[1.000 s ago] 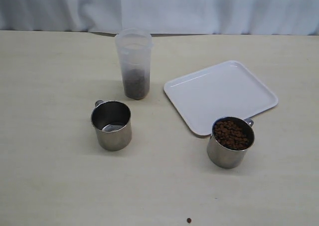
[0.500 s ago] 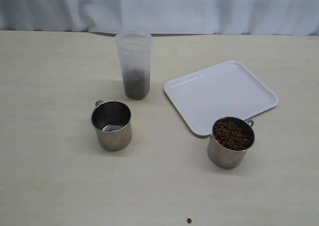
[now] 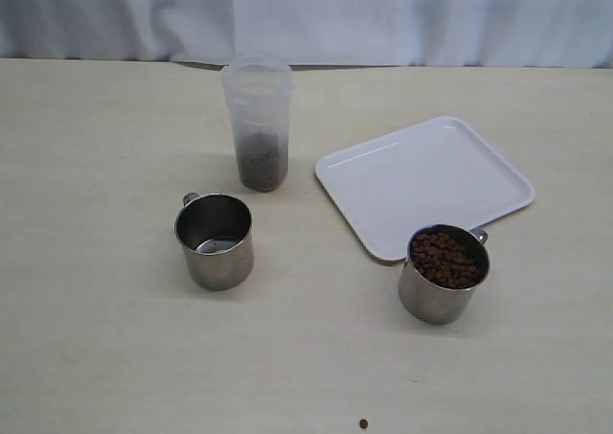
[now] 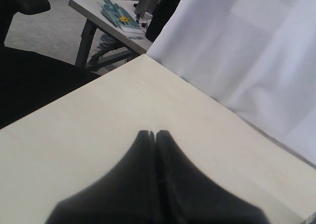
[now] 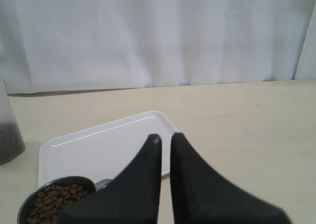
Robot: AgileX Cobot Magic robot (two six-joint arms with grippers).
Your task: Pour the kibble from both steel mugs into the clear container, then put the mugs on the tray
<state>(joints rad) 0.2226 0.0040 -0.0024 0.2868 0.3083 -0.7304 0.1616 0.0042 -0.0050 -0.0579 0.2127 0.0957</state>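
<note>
Two steel mugs stand on the table. The left mug [image 3: 215,239] is empty; the right mug [image 3: 442,273] is full of kibble [image 3: 444,258]. Behind the left mug, the clear container [image 3: 259,121] holds kibble in its lower part. The white tray [image 3: 424,183] lies empty just behind the full mug. Neither gripper shows in the exterior view. My left gripper [image 4: 155,133] is shut over bare table. My right gripper [image 5: 165,137] has a narrow empty gap between its fingers and hangs near the full mug [image 5: 54,199], facing the tray [image 5: 98,145].
One stray pellet [image 3: 363,422] lies near the table's front edge. A white curtain [image 3: 383,12] hangs behind the table. The left wrist view shows the table's corner, a dark chair [image 4: 29,80] and a side table [image 4: 113,16] beyond it.
</note>
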